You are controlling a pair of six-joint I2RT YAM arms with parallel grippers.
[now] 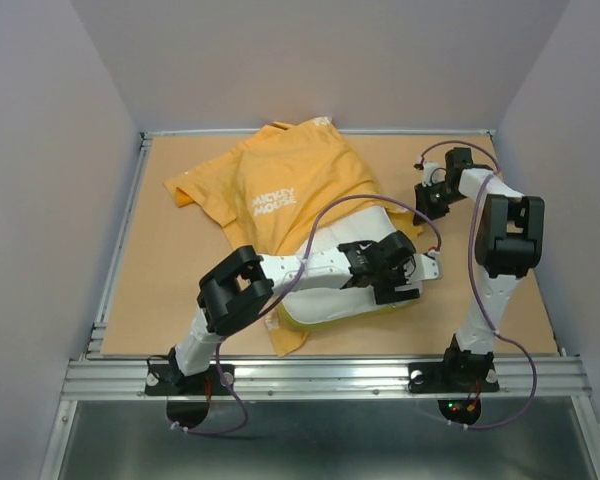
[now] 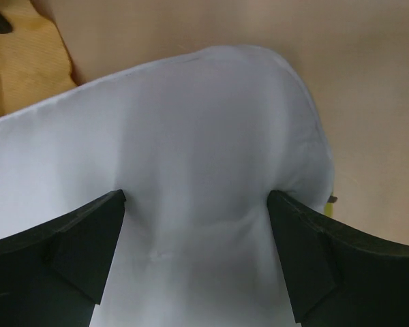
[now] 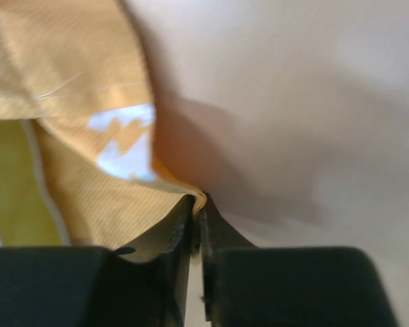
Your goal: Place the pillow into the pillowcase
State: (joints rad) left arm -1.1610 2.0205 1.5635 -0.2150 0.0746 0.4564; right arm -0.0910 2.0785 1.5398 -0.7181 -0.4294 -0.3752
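Note:
The white pillow (image 1: 325, 305) lies at the front middle of the board, its left end over orange fabric. My left gripper (image 1: 405, 282) is at its right end; in the left wrist view the gripper (image 2: 196, 204) has its jaws wide apart and pressed into the pillow (image 2: 191, 129), around a bulge of it. The orange-yellow pillowcase (image 1: 280, 185), white "MICKEY MOUSE" print up, is spread behind the pillow. My right gripper (image 1: 427, 200) sits at the case's right side. In the right wrist view the gripper (image 3: 199, 204) is shut on a thin edge of the pillowcase (image 3: 88, 191).
The brown board (image 1: 170, 270) ends in a metal rail (image 1: 320, 375) at the front and grey walls on the other sides. A purple cable (image 1: 380, 200) loops over the pillow. A corner of the case (image 2: 27, 65) shows behind the pillow.

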